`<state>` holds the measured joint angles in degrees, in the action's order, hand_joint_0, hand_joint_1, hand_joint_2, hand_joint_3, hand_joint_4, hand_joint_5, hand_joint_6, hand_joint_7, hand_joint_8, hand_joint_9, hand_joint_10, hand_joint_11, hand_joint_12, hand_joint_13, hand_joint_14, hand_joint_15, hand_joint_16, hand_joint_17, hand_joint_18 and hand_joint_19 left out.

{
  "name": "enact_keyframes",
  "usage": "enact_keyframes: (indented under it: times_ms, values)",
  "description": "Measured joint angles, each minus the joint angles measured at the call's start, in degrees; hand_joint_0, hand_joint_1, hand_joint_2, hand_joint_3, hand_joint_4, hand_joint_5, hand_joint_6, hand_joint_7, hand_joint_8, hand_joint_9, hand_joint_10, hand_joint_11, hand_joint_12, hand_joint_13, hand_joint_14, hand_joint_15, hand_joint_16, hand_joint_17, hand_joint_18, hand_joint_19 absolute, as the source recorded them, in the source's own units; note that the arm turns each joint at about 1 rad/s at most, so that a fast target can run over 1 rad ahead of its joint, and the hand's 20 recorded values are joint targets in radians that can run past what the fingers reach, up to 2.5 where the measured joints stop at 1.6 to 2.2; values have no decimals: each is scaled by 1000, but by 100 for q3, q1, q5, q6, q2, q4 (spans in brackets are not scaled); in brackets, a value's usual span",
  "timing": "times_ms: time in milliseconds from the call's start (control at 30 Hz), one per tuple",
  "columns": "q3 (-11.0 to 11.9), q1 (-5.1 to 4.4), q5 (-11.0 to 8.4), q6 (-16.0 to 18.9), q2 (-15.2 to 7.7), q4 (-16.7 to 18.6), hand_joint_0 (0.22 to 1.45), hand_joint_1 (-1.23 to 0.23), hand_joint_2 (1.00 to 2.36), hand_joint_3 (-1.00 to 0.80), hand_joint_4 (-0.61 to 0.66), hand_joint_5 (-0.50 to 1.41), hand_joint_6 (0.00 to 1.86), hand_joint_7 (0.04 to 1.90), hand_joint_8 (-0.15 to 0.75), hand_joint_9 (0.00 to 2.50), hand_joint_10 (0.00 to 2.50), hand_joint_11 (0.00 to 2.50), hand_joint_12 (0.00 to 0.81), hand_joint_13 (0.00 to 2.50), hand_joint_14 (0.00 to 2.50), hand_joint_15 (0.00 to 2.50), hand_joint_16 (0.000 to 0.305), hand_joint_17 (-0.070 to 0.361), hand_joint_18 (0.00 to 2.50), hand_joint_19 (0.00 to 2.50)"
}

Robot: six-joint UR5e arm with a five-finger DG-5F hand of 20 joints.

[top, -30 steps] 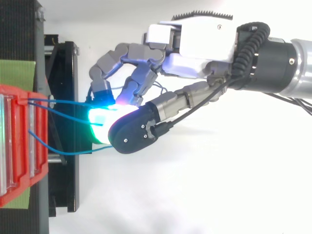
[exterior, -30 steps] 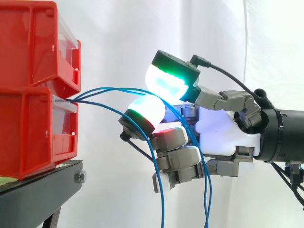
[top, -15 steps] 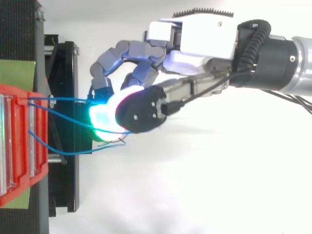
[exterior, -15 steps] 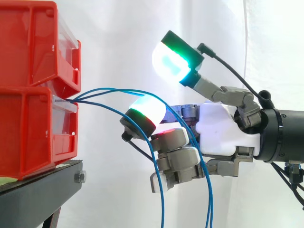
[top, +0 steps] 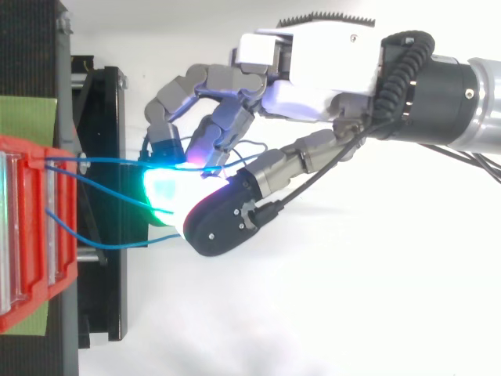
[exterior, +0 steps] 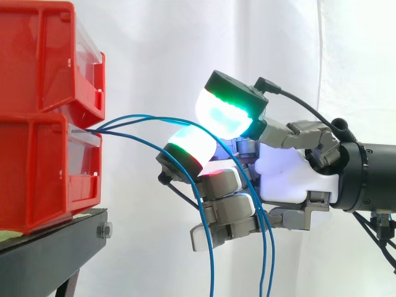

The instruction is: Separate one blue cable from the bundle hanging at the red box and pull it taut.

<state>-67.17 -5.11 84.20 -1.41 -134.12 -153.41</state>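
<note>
Gap between red bins (exterior: 43,154), hand (exterior: 291,176): blue cables (exterior: 148,115) cross.

Hand (top: 313,55) rnd blue cables (top: 102,161), nr bin (top: 31,235)

side view level, close beside work; top view looks down; both share red bins (exterior: 49,117).

The blue cables (exterior: 211,266) run off the bottom edge of the side view, so their lower ends are cut away. Their other ends vanish into the front of the lower red bin (exterior: 37,173), which is itself cropped by the left edge. Where they pass the hand (exterior: 291,176) part of their run is covered, and from above the hand's green glow seems to swallow them, so I cannot tell which strand is which there.
</note>
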Motion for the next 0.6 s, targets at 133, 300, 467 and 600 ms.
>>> enact_keyframes:
  times_ms: [133,300,467,600]
  values:
    - [-4,0,0,0,0,3,563,-1049,1000,-500,34,-183,911,1043,308,937,7,1401,390,954,10,1445,54,121,600,558]
    - [-3,-1,0,0,1,4,431,-864,1000,-500,88,-172,902,993,370,994,0,1399,454,1012,4,1425,62,140,639,585]
    - [-5,0,5,0,1,4,514,-480,1000,-500,98,-164,849,962,340,1082,5,1387,412,1036,6,1438,56,126,618,645]
    - [-5,5,-2,0,1,4,541,-426,1000,-500,103,-165,834,982,330,1096,5,1396,402,1034,6,1460,54,121,611,672]
